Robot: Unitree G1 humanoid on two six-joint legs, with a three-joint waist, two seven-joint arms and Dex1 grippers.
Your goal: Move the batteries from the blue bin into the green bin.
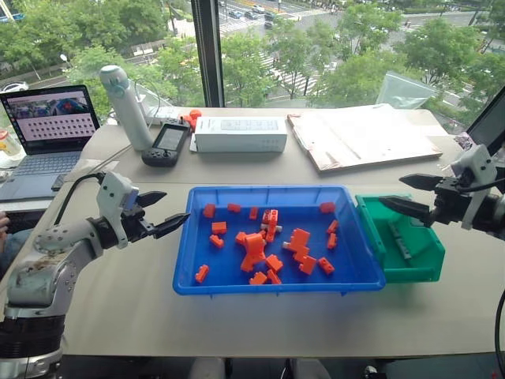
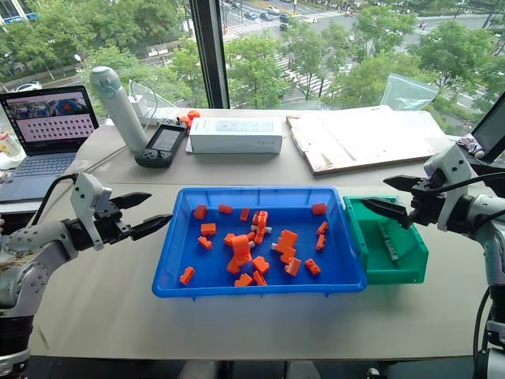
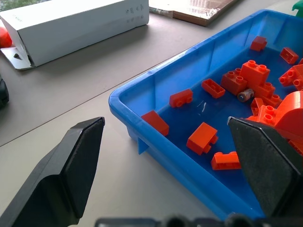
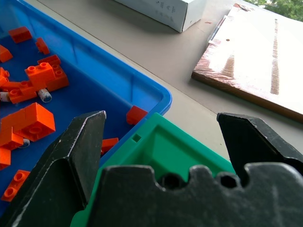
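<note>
Meanwhile both grippers gape wide and empty, left gripper [image 1: 162,212] at the blue bin's [image 1: 272,288] nine o'clock, right gripper [image 1: 412,194] over the green bin [image 1: 418,268] (no batteries inside), at three o'clock.

Beige table [image 1: 260,316] with blue bin [image 1: 189,245], green bin [image 1: 426,264]
</note>
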